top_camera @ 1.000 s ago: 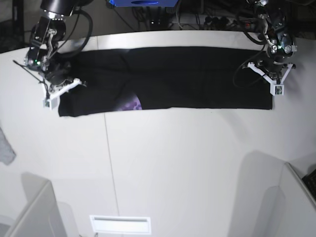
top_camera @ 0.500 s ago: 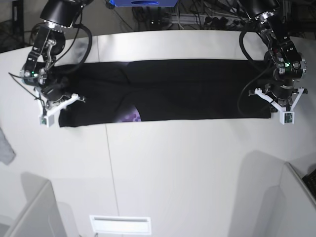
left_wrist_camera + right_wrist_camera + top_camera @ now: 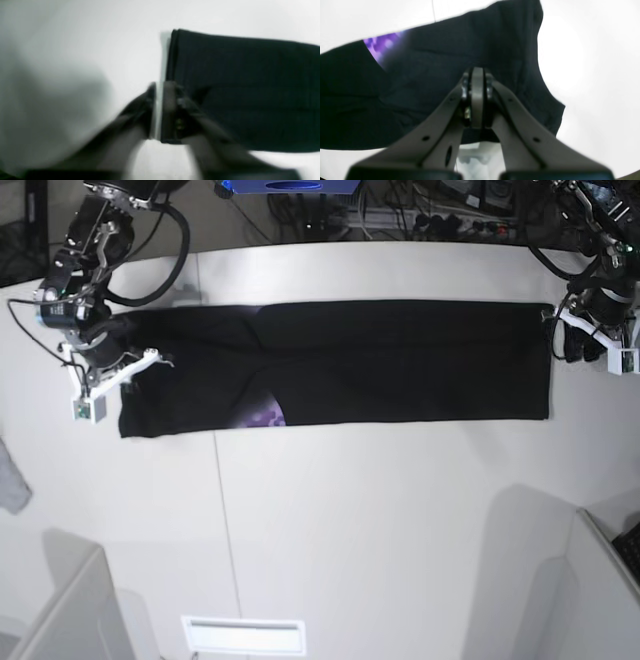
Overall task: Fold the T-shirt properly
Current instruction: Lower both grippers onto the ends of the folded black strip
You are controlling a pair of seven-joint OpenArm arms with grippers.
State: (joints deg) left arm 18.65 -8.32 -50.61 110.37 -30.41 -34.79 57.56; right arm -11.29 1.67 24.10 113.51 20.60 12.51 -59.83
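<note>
The T-shirt lies as a long black strip across the far part of the white table, with a purple print patch showing at its front edge. My right gripper is at the strip's left end. In the right wrist view it is shut, its tips well above the black cloth. My left gripper is off the strip's right end. In the blurred left wrist view it looks slightly open and empty beside the cloth's edge.
A small grey cloth scrap lies at the left edge. White panels stand at the front left and front right. A white slot is at the front edge. Cables crowd the back.
The T-shirt was dragged toward the front, then stayed put. My left gripper has moved off the shirt's right end, away to the right. My right gripper has shifted slightly back.
</note>
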